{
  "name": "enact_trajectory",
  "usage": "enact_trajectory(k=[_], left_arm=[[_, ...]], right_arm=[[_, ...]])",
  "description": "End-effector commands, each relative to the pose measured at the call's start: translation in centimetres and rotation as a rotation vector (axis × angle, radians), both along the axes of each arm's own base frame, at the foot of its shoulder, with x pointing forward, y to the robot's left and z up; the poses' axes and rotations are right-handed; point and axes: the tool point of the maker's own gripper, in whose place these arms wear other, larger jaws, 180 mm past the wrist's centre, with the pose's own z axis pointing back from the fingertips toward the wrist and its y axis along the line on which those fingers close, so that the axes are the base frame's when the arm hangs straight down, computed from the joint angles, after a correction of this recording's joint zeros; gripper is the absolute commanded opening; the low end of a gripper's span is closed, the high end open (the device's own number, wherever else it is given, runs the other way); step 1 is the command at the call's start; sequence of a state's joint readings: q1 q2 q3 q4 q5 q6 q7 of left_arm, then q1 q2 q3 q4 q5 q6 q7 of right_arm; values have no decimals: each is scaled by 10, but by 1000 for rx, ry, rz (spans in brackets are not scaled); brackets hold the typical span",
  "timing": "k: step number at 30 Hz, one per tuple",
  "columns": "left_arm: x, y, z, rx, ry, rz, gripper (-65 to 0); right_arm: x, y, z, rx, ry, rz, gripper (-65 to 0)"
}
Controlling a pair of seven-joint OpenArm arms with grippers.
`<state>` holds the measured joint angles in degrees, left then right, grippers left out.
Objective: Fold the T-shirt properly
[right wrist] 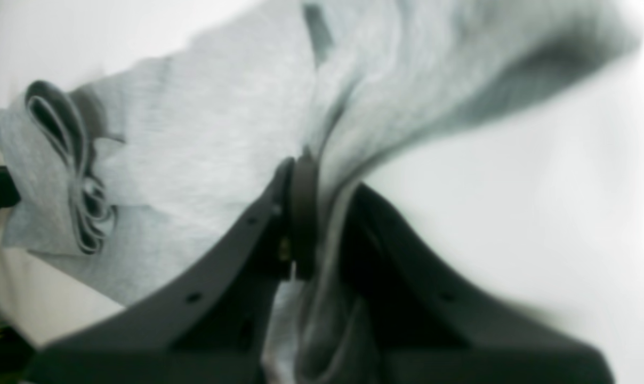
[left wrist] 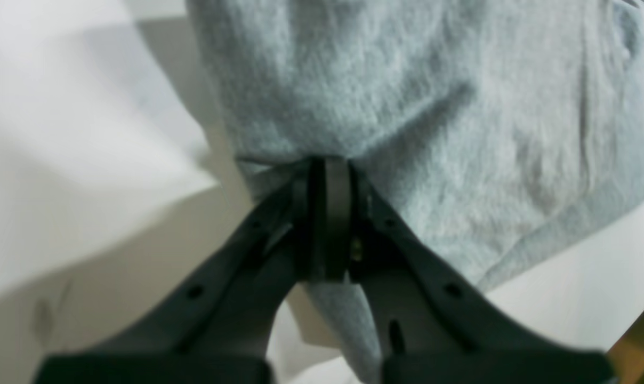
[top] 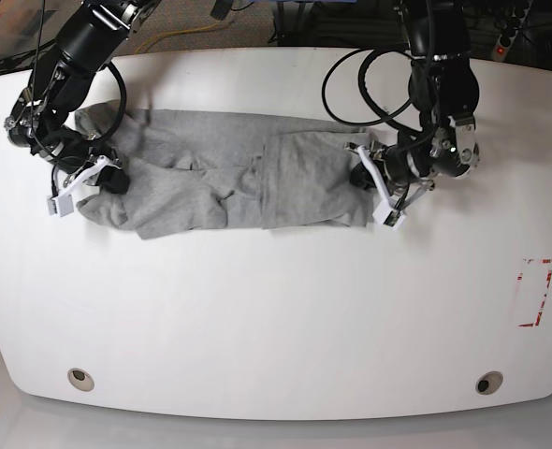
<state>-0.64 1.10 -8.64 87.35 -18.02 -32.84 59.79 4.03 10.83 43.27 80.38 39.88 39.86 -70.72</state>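
Bimanual grasp at the two ends of a partly folded garment. The T-shirt, heather grey, lies as a long rumpled band across the far half of the white table, its length running left to right, with creases and an overlapping flap near the middle. The left gripper, at the right end of the band in the base view, has its jaws closed on a pinch of the grey knit; cloth bunches just beyond the tips and a tongue of it hangs down between the fingers. The right gripper, at the left end of the band, is likewise clamped on fabric, which rises past its tips in a blurred fold; the layered hem edges of the shirt show to one side. Step in hand, as judged: both ends are secured, ready for a lift or a fold of the band. The next move calls for both arms to travel together, keeping the cloth taut so the layers do not slip, and laying the edge down square.
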Motion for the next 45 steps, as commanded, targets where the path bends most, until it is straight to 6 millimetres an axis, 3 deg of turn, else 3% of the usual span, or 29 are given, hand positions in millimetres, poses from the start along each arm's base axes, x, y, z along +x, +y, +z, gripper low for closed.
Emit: enact_trajectory(k=[1,5,9,15,20,31,40,43,45], left_arm=[[2,-25,-6,-46,18,-27,-633],[5,-50,-13,-120,9,-22,-633],[12,-66,-16,-136,18,-5,-633],[7,-88,-23,-147,34,-52,-633],[6,-102,-21,-171,38,-61,-633],[5,-104,-21,-174,40,-63,-633],[5,-104,-20,-176,39,-62,-633],[5,-104,-20,-176,39,-62,-632],[5,-104,-20,-174,39,-62,-632]], right_arm=[[18,-14,41,-72,-128,-2,-650],[16,-15,64,-157,-168,29,-650],[19,0,85,-226,-207,95,-650],[29,60,112,-198,-324,219,-650],[36,96,111,-158,-338,289,-650],[41,168,99,-166,-334,449,-650],[42,183,73,-68,-269,454,-650],[42,199,72,-50,-282,494,-650],[43,212,74,-31,-309,520,-585]])
